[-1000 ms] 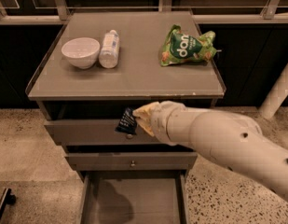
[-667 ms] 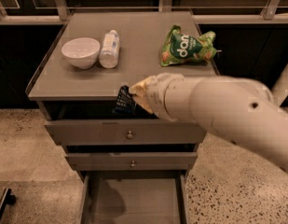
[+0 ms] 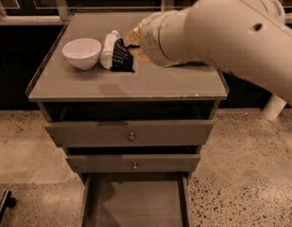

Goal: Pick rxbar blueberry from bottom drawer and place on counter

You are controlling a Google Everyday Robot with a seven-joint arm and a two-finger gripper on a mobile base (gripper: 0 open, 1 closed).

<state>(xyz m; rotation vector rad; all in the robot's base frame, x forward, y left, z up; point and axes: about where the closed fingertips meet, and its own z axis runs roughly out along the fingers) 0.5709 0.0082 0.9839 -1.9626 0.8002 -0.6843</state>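
My gripper [image 3: 130,43] is over the middle of the counter [image 3: 89,85], at the end of the big cream arm that fills the upper right. It is shut on the rxbar blueberry [image 3: 121,56], a dark navy wrapper with white lettering. The bar hangs upright from the gripper, just right of the white bottle, with its lower edge well above the counter top. The bottom drawer [image 3: 136,205] stands pulled open below, and its flat floor shows nothing on it. The arm hides most of the gripper.
A white bowl [image 3: 81,52] and a white bottle [image 3: 107,48] stand on the counter's left half. The arm covers the green chip bag at the right. Two knobbed drawers [image 3: 131,136] are closed above the open one. Speckled floor surrounds the cabinet.
The arm has risen from in front of the top drawer to over the counter, carrying the bar up and back.
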